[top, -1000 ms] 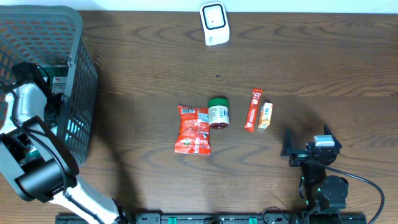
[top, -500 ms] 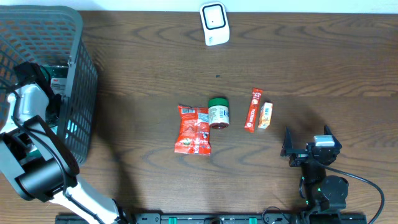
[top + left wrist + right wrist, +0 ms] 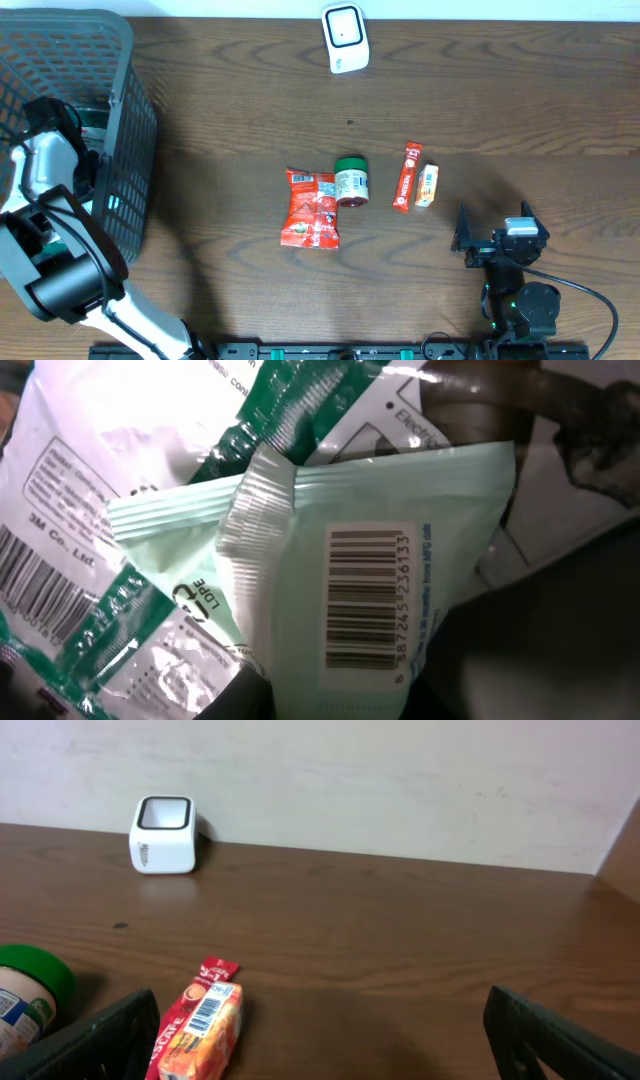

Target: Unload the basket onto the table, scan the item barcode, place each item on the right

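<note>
Inside grey basket (image 3: 130,120) at desk (image 3: 250,100) left edge, pale green packet (image 3: 370,540), barcode toward wrist camera, lower end between left gripper (image 3: 345,705) jaws; clamped. Right gripper (image 3: 320,1030) jaws wide apart, empty, near orange carton (image 3: 200,1030). White scanner (image 3: 345,37) at far edge.
</note>
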